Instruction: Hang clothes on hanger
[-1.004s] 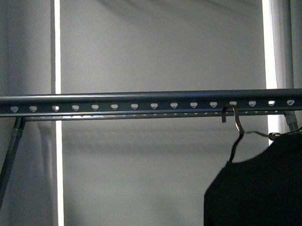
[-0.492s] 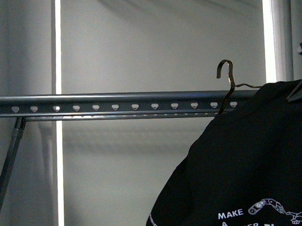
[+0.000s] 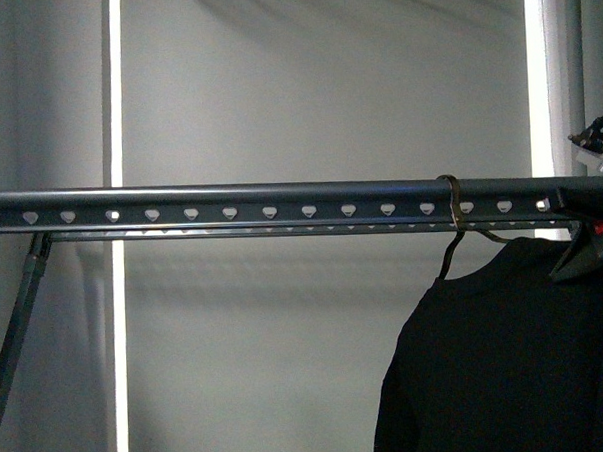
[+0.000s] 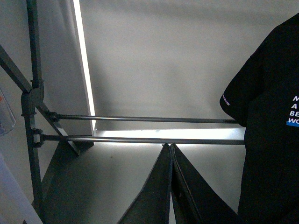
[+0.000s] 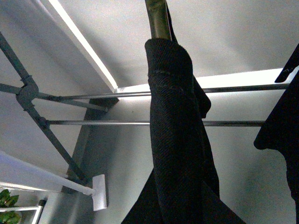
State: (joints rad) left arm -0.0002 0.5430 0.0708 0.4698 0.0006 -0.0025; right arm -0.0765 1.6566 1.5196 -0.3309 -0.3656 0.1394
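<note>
The black T-shirt hangs on a thin metal hanger whose hook sits over the perforated rail at the right. My right gripper is shut on the hanger's shoulder at the far right edge, just under the rail. In the right wrist view the shirt's cloth drapes over the hanger's bronze end and hides my jaws. My left gripper is shut and empty, low down to the left of the shirt, whose white lettering shows at the frame's edge.
The rack's slanted leg stands at the left. Two thin lower crossbars run in front of a lit wall strip. More dark cloth hangs at the right edge of the right wrist view. A white-capped pole lies low down.
The hanger with the T-shirt rose until its hook was above the rail, then came down. The hook now rests over the rail, and the shirt's lettering has dropped out of the front view.
</note>
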